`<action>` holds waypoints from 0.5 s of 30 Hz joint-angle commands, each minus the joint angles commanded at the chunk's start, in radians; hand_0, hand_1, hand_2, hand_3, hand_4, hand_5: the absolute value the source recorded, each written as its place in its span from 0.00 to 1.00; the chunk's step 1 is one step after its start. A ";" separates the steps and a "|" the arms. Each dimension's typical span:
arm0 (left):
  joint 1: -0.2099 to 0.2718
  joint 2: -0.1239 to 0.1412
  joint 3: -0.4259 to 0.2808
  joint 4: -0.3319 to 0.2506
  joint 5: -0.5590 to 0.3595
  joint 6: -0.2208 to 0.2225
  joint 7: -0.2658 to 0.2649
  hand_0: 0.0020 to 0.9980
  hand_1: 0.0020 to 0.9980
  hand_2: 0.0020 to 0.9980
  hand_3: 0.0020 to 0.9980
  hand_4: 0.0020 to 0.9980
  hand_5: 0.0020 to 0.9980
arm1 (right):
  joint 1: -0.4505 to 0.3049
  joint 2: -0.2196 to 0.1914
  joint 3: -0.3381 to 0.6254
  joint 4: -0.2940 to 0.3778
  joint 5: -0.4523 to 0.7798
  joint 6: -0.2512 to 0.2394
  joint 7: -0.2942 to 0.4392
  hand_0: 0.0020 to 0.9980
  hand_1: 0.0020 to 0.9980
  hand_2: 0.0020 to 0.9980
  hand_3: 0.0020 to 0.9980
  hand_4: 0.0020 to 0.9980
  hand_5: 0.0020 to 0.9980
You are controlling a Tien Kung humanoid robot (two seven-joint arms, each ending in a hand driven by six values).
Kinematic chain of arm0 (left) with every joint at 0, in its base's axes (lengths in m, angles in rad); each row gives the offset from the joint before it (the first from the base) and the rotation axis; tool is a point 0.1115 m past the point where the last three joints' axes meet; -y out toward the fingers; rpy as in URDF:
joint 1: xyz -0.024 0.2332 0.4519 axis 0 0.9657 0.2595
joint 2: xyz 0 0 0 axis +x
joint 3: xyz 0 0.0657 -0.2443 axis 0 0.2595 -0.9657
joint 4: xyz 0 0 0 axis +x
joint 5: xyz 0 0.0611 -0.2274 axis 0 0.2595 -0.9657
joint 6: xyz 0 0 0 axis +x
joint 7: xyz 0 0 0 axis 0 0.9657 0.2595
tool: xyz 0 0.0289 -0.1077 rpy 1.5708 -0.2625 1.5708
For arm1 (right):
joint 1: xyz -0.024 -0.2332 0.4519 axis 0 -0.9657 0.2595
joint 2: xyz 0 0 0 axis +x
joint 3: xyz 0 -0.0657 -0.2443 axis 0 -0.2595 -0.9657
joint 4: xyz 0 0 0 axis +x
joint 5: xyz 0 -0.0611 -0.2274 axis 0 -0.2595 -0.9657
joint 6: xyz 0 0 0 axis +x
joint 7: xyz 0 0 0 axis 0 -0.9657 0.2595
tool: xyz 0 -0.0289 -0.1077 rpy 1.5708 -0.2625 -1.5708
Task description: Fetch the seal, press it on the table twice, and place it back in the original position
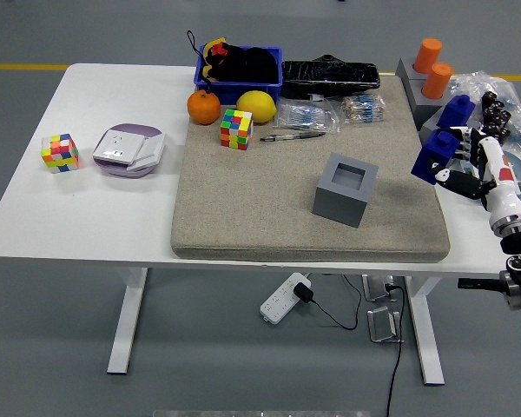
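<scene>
We see right hand (478,165) clamped on blue plastic seal (435,159), mid-right of frame, over edge of beige felt mat (260,217). Risk: press lands off mat, or seal slips, misses empty grey square holder (346,188) on return.

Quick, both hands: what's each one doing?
Left robot hand: not in view.
Right robot hand: closed on the blue seal.
</scene>
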 joint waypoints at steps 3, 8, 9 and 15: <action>0.000 0.000 0.002 -0.001 0.002 0.000 0.000 0.72 0.70 0.69 0.73 0.64 0.23 | -0.004 0.012 -0.008 -0.020 0.006 -0.001 0.004 0.60 0.46 0.46 0.51 0.62 0.00; 0.000 0.000 0.002 -0.002 0.003 0.000 0.000 0.72 0.70 0.69 0.73 0.64 0.23 | 0.002 0.024 -0.045 -0.054 0.024 -0.001 0.012 0.60 0.46 0.46 0.51 0.62 0.00; 0.001 0.000 0.002 -0.003 0.003 0.000 -0.001 0.72 0.70 0.69 0.73 0.64 0.23 | 0.004 0.026 -0.053 -0.063 0.029 -0.002 0.014 0.60 0.46 0.46 0.51 0.62 0.00; 0.001 -0.002 0.004 -0.001 0.002 -0.001 0.000 0.72 0.70 0.69 0.73 0.64 0.23 | 0.022 0.036 -0.101 -0.111 0.055 -0.003 0.023 0.59 0.46 0.46 0.51 0.62 0.00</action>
